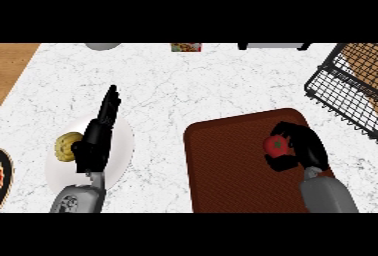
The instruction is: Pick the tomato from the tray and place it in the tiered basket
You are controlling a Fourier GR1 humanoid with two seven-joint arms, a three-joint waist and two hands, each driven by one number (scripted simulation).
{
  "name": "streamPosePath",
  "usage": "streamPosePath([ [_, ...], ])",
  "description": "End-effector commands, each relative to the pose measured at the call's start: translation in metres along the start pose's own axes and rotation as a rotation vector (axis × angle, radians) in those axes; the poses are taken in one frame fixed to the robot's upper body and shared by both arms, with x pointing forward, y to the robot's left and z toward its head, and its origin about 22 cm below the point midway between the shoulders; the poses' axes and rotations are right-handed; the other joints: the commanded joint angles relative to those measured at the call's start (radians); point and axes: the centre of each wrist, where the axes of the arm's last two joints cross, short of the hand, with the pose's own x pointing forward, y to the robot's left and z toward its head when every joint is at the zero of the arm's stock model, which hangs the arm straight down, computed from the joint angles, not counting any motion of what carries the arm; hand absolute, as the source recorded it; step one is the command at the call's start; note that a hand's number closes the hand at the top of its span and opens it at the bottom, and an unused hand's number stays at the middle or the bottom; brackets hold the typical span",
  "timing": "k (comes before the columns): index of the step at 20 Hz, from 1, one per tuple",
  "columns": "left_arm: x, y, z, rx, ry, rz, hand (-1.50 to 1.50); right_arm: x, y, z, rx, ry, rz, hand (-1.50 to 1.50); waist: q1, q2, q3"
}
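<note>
The tomato (277, 145) sits on the brown tray (229, 165), toward the tray's right side, with its green stem patch facing up. The right hand (304, 145) is wrapped round it: the fingers (289, 129) arch over its far side and the thumb curls in below, so the tomato shows in the gap between them. Whether it is lifted off the tray or resting on it cannot be told from this steep angle. The grey right forearm comes up from the lower edge over the tray's right corner.

The tiered basket (343, 85), black wire, stands at the right edge of the bench (184, 85), beyond the tray's far right corner and apart from the hand.

The left hand (96, 140) lies over a white plate (122, 150) at the left, its fingers (111, 102) straight and together, pointing away past the plate's far rim, holding nothing. Just to its left on the plate is a yellowish, lumpy food item (66, 146), possibly a biscuit or bread.

Along the far edge of the white marbled bench show a grey rounded object (103, 46), a small patterned box (186, 47) and a dark-edged item (273, 45), all cut off by the frame. A dark round object (3, 175) peeks in at the left edge.
</note>
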Motion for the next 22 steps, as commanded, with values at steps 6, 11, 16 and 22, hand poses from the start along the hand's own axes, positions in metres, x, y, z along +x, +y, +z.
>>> streamPosePath([
  [6, 0.005, -0.01, 0.0, -0.062, -0.02, 0.017, 0.0, 0.008, -0.047, -0.055, 0.047, 0.737, 0.321, 1.5, 0.061, 0.02, -0.001],
  [11, 0.002, -0.014, -0.001, -0.042, -0.02, 0.002, 0.0, 0.074, -0.059, -0.089, -0.064, 0.869, 0.381, 1.5, 0.034, 0.013, 0.004],
  [16, -0.006, 0.014, 0.007, -0.022, -0.01, -0.002, 0.0, 0.124, -0.1, -0.098, -0.212, 0.914, 0.417, 1.5, 0.012, 0.003, 0.004],
  [22, 0.001, 0.005, 0.0, -0.006, 0.002, -0.005, 0.0, 0.177, -0.175, -0.093, -0.408, 0.904, 0.423, 1.5, -0.004, -0.002, 0.003],
])
